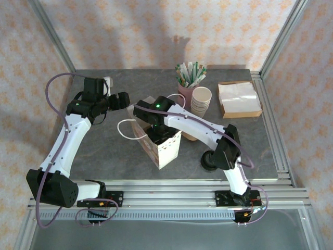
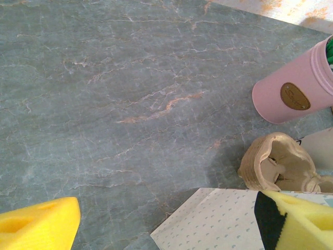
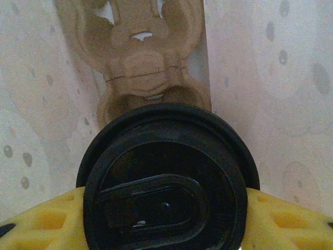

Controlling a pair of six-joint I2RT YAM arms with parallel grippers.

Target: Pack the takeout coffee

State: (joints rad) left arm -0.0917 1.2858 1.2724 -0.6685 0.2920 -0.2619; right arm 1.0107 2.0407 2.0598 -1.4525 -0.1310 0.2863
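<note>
The takeout coffee (image 3: 164,187) shows in the right wrist view as a black lidded disc, with my right gripper (image 3: 164,221) shut on it, one yellow pad (image 3: 47,221) on each side. It hangs inside the white dotted paper bag (image 1: 169,148), above the brown pulp cup carrier (image 3: 138,67) at the bag's bottom. From above, the right gripper (image 1: 158,127) reaches down into the bag's mouth. My left gripper (image 1: 124,99) stands open just behind the bag's far left side. Its yellow fingertips (image 2: 36,226) are wide apart, with the bag's corner (image 2: 213,221) low between them.
A pink holder (image 1: 186,89) with stir sticks stands behind the bag, a stack of cream paper cups (image 1: 201,101) beside it. A flat box of napkins (image 1: 239,99) lies at the back right. The bag's white handle loop (image 1: 125,131) sticks out above the grey table (image 1: 104,151).
</note>
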